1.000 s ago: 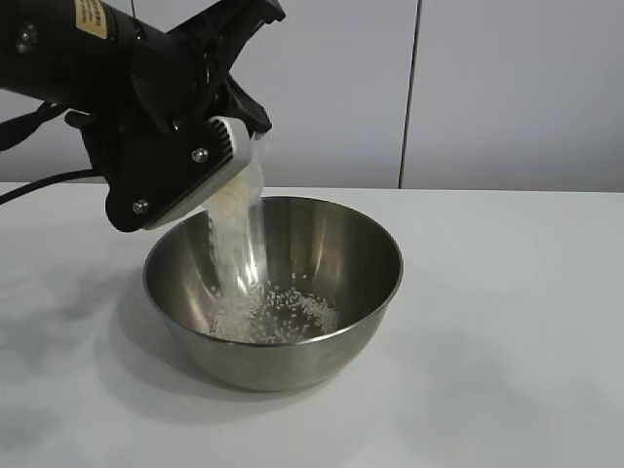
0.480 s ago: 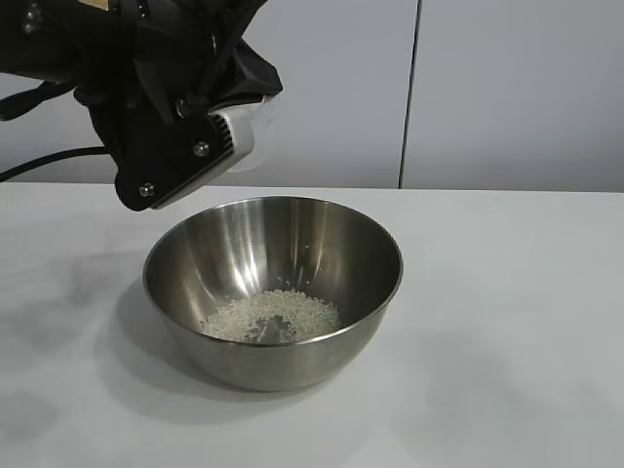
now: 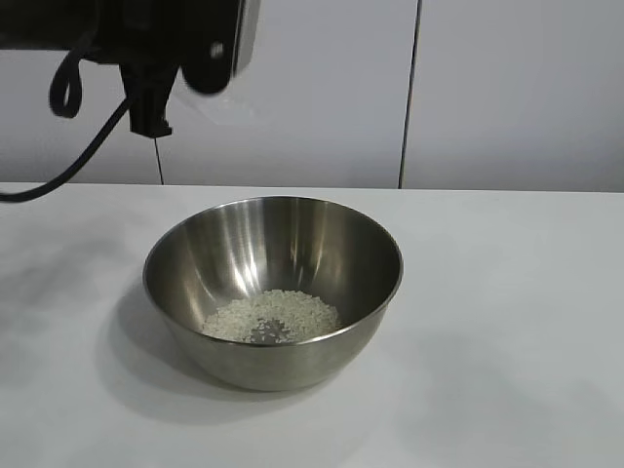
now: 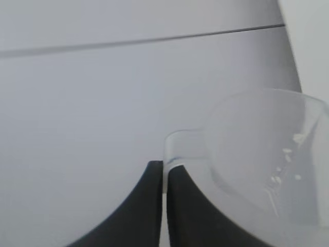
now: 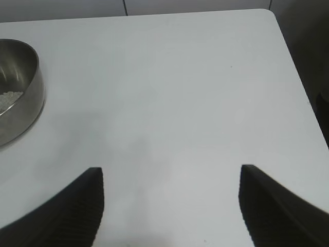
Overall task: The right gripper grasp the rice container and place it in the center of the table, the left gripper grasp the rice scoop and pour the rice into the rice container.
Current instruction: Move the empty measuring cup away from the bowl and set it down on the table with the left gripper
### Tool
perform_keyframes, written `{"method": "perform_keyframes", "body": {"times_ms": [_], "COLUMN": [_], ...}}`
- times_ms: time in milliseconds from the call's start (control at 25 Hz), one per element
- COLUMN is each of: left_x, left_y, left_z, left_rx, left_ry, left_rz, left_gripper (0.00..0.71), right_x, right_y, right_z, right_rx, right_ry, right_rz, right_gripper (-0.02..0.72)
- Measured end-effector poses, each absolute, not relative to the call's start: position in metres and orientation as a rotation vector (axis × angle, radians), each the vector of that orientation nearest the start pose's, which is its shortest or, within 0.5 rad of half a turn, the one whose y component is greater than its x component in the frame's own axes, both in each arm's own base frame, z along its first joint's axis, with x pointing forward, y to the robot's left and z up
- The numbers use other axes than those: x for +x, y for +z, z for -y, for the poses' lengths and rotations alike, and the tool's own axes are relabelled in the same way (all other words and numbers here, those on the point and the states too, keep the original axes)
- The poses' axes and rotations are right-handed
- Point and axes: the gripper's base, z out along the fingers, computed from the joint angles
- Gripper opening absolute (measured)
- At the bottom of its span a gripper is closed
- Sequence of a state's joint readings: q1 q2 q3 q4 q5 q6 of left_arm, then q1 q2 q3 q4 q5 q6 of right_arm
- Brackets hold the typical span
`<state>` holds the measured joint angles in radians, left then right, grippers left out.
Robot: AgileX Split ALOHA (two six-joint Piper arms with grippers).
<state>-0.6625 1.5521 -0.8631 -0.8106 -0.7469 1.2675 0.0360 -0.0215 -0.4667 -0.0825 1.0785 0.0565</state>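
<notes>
I've lifted the left pincer (image 4: 163, 206) up and away from the steel bowl (image 3: 273, 283); it stays clamped on the rice scoop's (image 4: 257, 154) tab, nearly emptied. The rice (image 3: 271, 316) now lies heaped in the bowl mid-surface (image 3: 507, 322). Pouring looks done. Right pincer (image 5: 169, 206) hovers spread apart, idle.

The rice container (image 3: 273, 292) was shiny polished steel, mirror-like inside. The rice (image 3: 271, 316) looked matt and grainy. The table (image 3: 507, 322) was smooth matt white. The rice scoop (image 4: 257, 154) was clear glossy plastic, pinched by matt black fingers (image 4: 144, 206).
</notes>
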Motion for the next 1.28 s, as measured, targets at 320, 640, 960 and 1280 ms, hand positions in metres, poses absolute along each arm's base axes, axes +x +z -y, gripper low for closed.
{"method": "perform_keyframes", "body": {"times_ms": [320,640,960,1280], "left_x": [0.291,0.28,0.27,0.275], "left_y": [0.267,0.208,0.17,0.105], "left_z": [0.151,0.078,0.033,0.036], "left_rx": [0.153,-0.021,0.105,0.196], "left_ry": [0.077,-0.057,-0.294,-0.354], "left_rz": [-1.666,-1.735,-1.739,-1.867], "left_gripper": [0.009,0.009,0.009,0.009], "right_x": [-0.005,-0.005,-0.005,-0.005], "right_y": [0.267,0.267,0.267,0.267], "right_z": [0.007,0.007,0.007,0.007], "right_rx": [0.025,0.025,0.025,0.026], "right_ry": [-0.043,-0.043,-0.043,-0.043], "right_rz": [-2.072,-2.072,-2.072,-2.073], "right_gripper": [0.503,0.503,0.503,0.503]}}
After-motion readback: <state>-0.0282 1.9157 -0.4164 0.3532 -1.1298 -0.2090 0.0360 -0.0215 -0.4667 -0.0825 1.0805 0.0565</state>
